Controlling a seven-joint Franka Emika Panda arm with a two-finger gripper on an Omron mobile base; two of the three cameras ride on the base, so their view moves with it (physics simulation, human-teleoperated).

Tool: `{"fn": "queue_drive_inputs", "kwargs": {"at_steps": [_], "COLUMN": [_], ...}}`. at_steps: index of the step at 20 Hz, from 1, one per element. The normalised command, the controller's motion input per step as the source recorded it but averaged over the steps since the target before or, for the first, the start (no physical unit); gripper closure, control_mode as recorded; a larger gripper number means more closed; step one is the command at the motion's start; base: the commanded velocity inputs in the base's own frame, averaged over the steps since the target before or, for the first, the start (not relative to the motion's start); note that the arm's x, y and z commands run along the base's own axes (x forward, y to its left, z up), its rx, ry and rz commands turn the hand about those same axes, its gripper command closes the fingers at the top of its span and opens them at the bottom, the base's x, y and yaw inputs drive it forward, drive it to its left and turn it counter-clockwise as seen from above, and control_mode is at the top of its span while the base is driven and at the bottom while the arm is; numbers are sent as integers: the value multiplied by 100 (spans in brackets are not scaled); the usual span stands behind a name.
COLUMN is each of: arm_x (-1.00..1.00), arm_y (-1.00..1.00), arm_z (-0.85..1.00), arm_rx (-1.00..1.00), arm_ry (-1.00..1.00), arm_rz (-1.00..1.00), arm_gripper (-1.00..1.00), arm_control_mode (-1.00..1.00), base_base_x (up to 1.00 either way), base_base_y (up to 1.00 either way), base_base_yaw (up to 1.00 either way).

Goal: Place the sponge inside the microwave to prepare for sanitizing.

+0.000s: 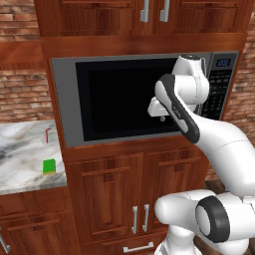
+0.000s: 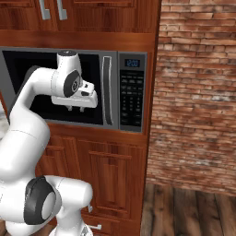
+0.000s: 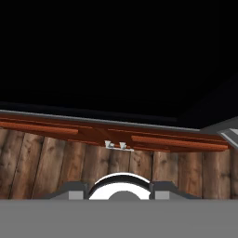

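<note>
- No brand or label legible anywhere; only a blue display (image 2: 132, 63) at the top of the keypad (image 2: 131, 98), reading 12:00, and rows of tiny pale buttons, unreadable.
- Microwave (image 1: 114, 99) built into red-brown wooden cabinetry, grey frame, dark glass door shut, curved grey handle (image 2: 107, 90) just left of the keypad.
- Sponge (image 1: 49, 166) lying flat, green side up, on the marble counter (image 1: 20, 164) to the left of the microwave, well apart from the arm and outside the oven.
- Thin red stick (image 1: 47, 133) resting further back on the same counter, apart from the sponge.
- Gripper (image 1: 162, 117) held in front of the dark door, near its right side, pointing downward; fingers too small and hidden to judge, so cannot tell whether spread or closed; nothing seen between them.
- Cabinet doors with metal handles (image 1: 140, 218) below the microwave, more cabinets above.
- Red brick wall (image 2: 198, 92) to the right of the cabinetry and behind the counter.
- Dark wooden plank floor (image 2: 189, 212) at lower right; in the hand view, pale wood planks (image 3: 56, 167) beneath a red-brown cabinet edge.
</note>
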Motion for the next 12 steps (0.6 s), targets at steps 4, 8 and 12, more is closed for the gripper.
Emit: {"fn": "queue_drive_inputs", "kwargs": {"at_steps": [4,8,12], "arm_x": [0,0,0], "arm_y": [0,0,0], "arm_z": [0,0,0], "arm_rx": [0,0,0], "arm_ry": [0,0,0], "arm_rz": [0,0,0], "arm_gripper": [-100,-100,-100], "arm_control_mode": [100,100,100], "base_base_x": [0,0,0], "base_base_y": [0,0,0], "base_base_yaw": [0,0,0]}}
